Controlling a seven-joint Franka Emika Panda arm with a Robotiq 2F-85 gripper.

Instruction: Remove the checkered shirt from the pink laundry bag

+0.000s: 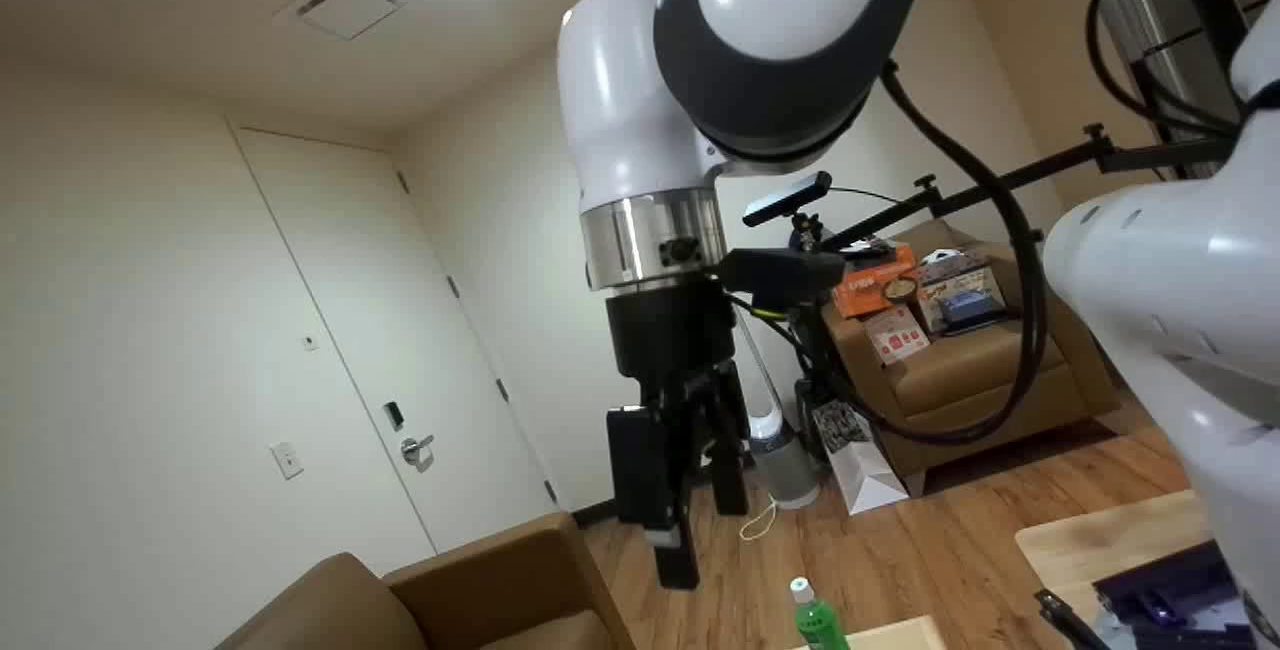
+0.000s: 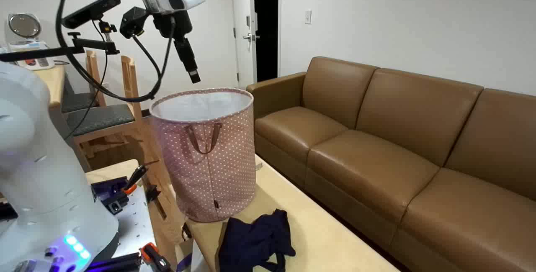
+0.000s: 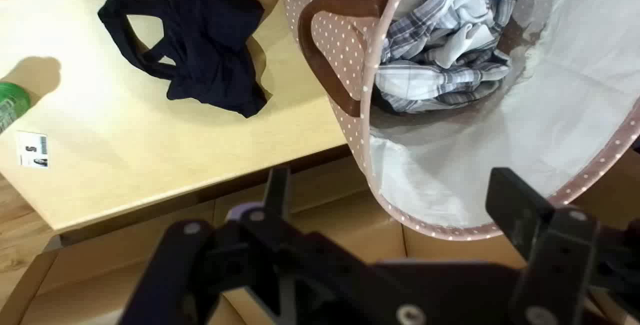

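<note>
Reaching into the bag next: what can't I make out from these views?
Anything under the checkered shirt: covered by its folds, wrist view.
Part of the shirt: cut off by the wrist view's top edge.
The shirt in an exterior view: hidden by the pink laundry bag.
Green bottle: cut off by the wrist view's left edge.

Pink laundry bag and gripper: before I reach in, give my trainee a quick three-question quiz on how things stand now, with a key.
1. Multiple choice: where is the checkered shirt?
A: on the sofa
B: inside the pink laundry bag
C: on the floor
2. True or false: the checkered shirt can be seen in all three views.
3. Fill in the blank: the gripper is ____ and holds nothing.

Key: 1: B. 2: False; it shows only in the wrist view. 3: open.
</note>
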